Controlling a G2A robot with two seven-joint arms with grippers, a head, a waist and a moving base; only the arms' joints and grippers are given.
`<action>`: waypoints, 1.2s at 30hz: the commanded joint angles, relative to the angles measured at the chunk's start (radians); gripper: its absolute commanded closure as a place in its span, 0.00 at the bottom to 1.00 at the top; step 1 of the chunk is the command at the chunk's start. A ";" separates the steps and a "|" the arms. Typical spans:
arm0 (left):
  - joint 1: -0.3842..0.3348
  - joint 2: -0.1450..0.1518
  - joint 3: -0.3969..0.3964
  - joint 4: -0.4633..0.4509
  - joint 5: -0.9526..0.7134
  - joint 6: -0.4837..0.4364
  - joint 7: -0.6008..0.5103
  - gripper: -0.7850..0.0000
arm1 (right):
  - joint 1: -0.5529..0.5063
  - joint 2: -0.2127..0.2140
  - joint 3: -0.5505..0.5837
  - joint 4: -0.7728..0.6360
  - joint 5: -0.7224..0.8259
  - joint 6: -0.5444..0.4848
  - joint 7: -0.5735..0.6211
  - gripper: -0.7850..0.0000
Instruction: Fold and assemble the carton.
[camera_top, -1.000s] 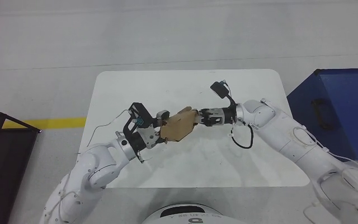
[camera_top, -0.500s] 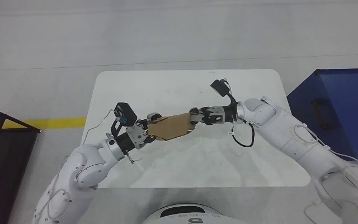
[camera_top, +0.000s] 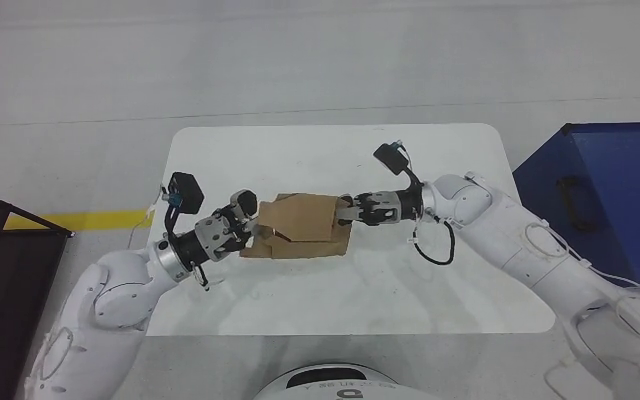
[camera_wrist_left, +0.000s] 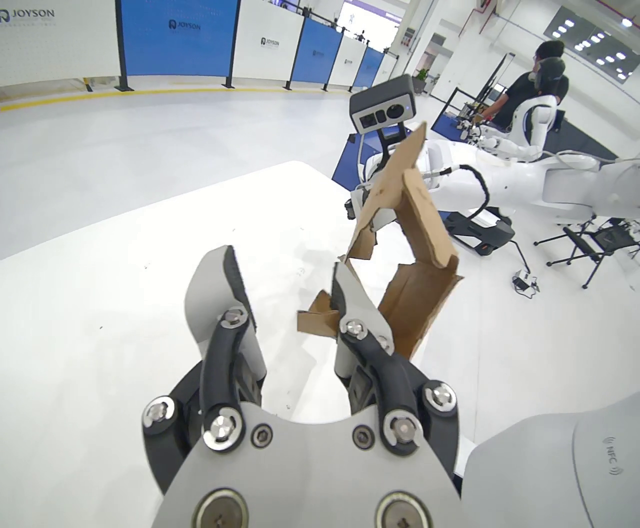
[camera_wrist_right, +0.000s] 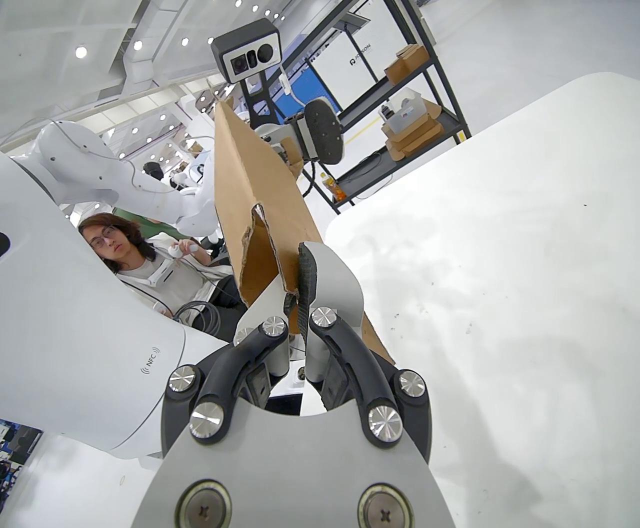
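right jaws pinching carton (camera_top: 305, 220), brown, partly unfolded

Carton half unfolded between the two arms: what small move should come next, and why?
Probably the left tool should back away from the carton's near flap: it is open with that flap beside one finger, while the right tool clamps the far edge.

One brown cardboard carton (camera_top: 300, 222), one white table (camera_top: 450, 170), two grippers, left gripper (camera_wrist_left: 286, 272) and right gripper (camera_top: 347, 209), one blue container (camera_top: 590, 190)
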 joint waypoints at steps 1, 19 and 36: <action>-0.016 0.002 -0.005 -0.003 -0.047 0.013 -0.032 0.06 | -0.002 0.002 0.001 -0.004 -0.001 0.000 0.000 1.00; -0.086 0.027 -0.052 0.142 -0.565 -0.077 -0.310 0.00 | -0.017 0.030 0.009 -0.103 -0.038 0.000 0.000 1.00; -0.216 0.030 0.054 0.295 -0.596 0.006 -0.417 0.00 | -0.017 0.030 0.009 -0.103 -0.038 0.000 0.000 1.00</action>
